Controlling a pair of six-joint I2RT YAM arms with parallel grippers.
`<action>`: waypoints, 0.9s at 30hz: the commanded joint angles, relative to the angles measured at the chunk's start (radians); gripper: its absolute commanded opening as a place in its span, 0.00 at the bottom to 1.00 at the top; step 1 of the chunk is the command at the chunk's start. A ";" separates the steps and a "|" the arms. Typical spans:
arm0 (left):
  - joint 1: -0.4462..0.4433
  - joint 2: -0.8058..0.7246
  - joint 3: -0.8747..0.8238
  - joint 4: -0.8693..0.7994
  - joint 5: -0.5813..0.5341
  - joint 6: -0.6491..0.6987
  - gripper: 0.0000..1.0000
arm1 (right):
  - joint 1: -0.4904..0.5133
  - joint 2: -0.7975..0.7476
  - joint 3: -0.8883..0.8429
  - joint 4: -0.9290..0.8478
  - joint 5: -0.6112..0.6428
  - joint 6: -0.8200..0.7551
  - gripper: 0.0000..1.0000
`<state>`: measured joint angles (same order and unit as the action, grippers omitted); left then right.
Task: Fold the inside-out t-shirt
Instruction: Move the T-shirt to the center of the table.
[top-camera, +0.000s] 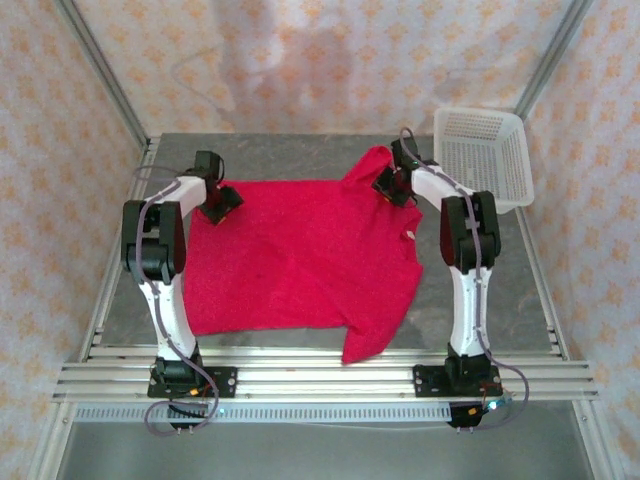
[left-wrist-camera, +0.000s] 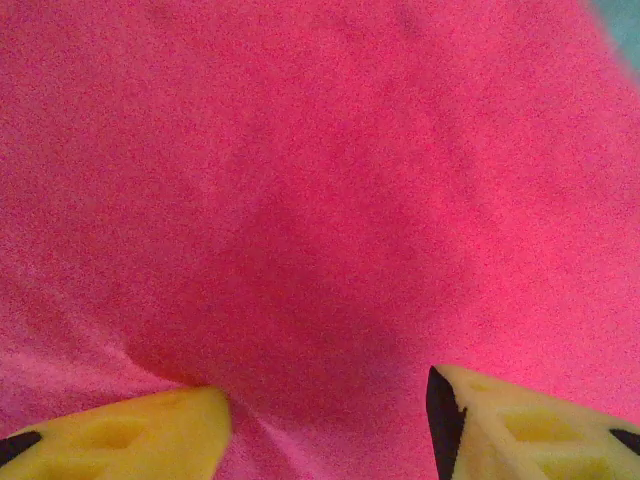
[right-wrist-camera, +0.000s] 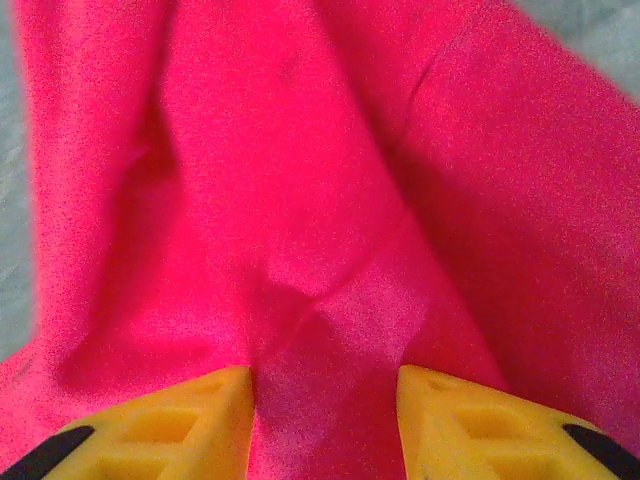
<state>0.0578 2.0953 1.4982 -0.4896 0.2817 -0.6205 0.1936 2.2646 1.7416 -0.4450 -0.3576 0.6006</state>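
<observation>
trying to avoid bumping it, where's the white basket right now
In the top view, the white basket sits at the table's far right corner, just right of the right gripper.

Bare desk runs along the far edge and at the near right. The red t-shirt covers the middle. A white basket blocks the far right corner, just beside the right arm.

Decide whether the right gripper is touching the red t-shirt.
Touching. The right wrist view shows the t-shirt fabric under the tips of the parted yellow fingers of the right gripper.
</observation>
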 joint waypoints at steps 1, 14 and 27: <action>0.014 0.140 0.091 -0.066 0.010 -0.037 0.59 | -0.023 0.108 0.129 -0.053 0.091 0.025 0.37; 0.014 0.316 0.508 -0.187 0.010 -0.007 0.63 | -0.069 0.492 0.964 -0.334 0.074 -0.050 0.38; -0.044 -0.395 -0.182 -0.075 -0.024 0.013 0.65 | 0.064 -0.219 0.053 -0.176 0.026 -0.120 0.49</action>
<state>0.0296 1.7866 1.4746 -0.5999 0.2413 -0.6014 0.2134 2.1956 1.9816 -0.6815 -0.3336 0.4915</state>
